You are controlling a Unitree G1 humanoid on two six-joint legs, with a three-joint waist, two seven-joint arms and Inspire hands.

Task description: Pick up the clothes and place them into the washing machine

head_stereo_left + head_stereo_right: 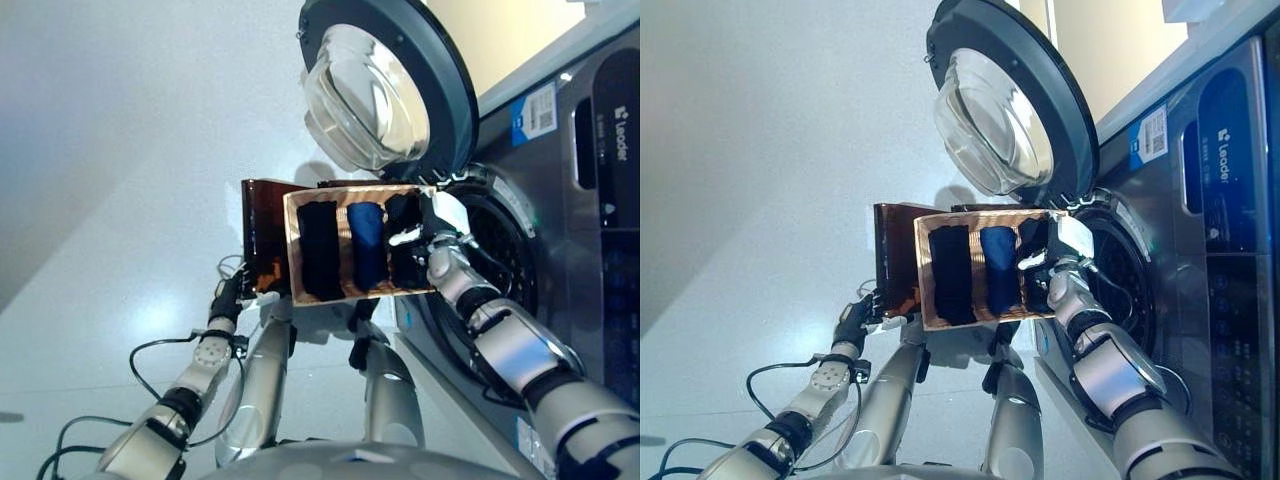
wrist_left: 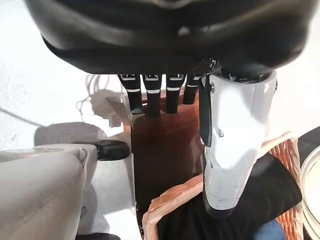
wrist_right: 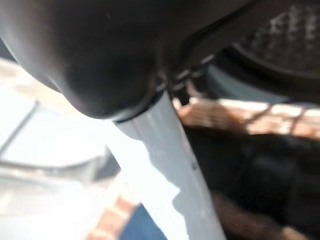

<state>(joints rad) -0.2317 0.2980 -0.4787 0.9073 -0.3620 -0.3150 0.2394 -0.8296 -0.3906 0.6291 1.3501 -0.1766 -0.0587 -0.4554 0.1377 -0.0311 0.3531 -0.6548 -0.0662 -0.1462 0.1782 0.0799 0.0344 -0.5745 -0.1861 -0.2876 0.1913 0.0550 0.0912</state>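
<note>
With a woven basket (image 1: 352, 201) at centre frame, the left hand was not holding it when inspected. The left hand (image 2: 235, 150) was open over the basket's brown outer wall (image 2: 165, 145): its fingers (image 2: 152, 97) reached over the far edge of that wall and its white-covered thumb lay across the rim on the near side. The right hand (image 1: 428, 232) was at the basket's right end, beside the drum opening; its white thumb rested along the rim, but its fingers were hidden behind the basket, so whether they were closed could not be told.

The clothes were inside the basket: a black garment (image 1: 320, 250) on the left, a blue garment (image 1: 367, 245) in the middle and another black piece (image 1: 405, 250) on the right, next to the right hand. None was in the washer.

The washer (image 1: 585, 215) occupied the right of the frame. Its round door (image 1: 385, 85) stood open at upper centre, glass bowl facing out. The drum (image 1: 500, 260) showed dark just right of the basket. The basket's right end sat near the drum's rim. The floor (image 1: 100, 200) filled the left of the frame.
</note>
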